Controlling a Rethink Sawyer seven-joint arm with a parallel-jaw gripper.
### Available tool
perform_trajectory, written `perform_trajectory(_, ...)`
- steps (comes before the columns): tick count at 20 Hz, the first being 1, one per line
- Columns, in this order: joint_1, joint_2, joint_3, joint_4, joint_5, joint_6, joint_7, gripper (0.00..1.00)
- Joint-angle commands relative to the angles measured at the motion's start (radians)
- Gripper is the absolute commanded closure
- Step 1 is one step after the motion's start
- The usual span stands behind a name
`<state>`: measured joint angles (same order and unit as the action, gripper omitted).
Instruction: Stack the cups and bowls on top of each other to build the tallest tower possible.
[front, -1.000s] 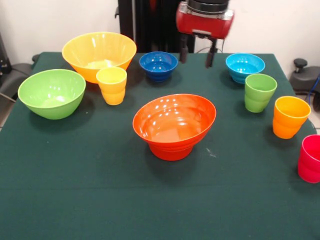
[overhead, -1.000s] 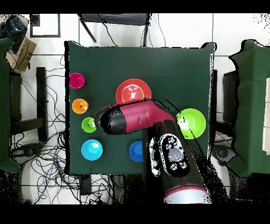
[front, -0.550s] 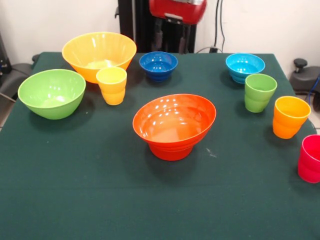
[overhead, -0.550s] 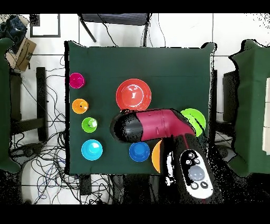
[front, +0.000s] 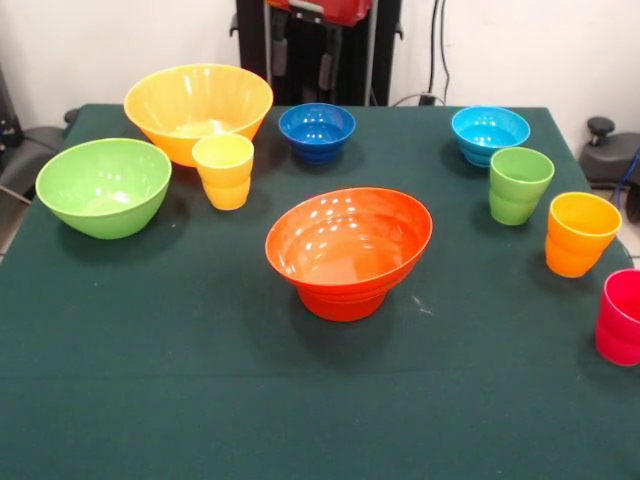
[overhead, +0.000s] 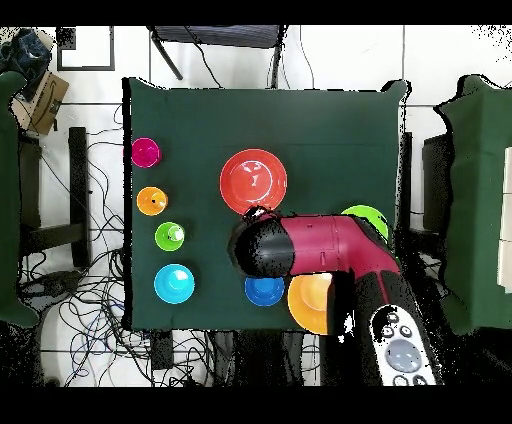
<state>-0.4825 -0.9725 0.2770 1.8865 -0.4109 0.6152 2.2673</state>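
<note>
Front view: gripper (front: 301, 58) above, behind tower (front: 348, 250).

A green-clothed table (front: 180, 400) carries scattered cups (front: 224, 170) and bowls (front: 103, 185).

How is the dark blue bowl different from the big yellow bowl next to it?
The dark blue bowl is much smaller and narrower than the yellow bowl. The yellow bowl stands taller, with walls that flare wide; the blue one is more compact. A yellow cup stands right in front of the yellow bowl, while the blue bowl stands alone. Both are glossy, upright, empty and unstacked on the green table.
</note>
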Motion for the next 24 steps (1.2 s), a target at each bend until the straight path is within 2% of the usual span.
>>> perform_trajectory(1, -0.04, -0.011, 0.072, 0.042, -0.1, 0.029, -0.24, 0.0)
perform_trajectory(5, -0.02, -0.026, 0.058, 0.012, -0.125, 0.066, -0.231, 0.0)
perform_trajectory(9, 0.076, -0.085, -0.021, -0.032, -0.183, 0.164, -0.132, 0.0)
perform_trajectory(10, 0.084, -0.093, -0.026, -0.03, -0.179, 0.171, -0.117, 0.0)
perform_trajectory(12, 0.066, -0.088, -0.006, 0.015, -0.097, 0.161, -0.084, 0.0)
perform_trajectory(14, 0.003, -0.043, 0.064, 0.084, 0.018, 0.095, -0.085, 0.0)
perform_trajectory(16, -0.025, -0.01, 0.095, 0.099, 0.043, 0.059, -0.104, 0.0)
perform_trajectory(18, -0.04, 0.021, 0.107, 0.082, 0.028, 0.04, -0.132, 0.0)
perform_trajectory(24, -0.026, 0.072, 0.089, 0.036, -0.083, -0.026, -0.129, 0.0)
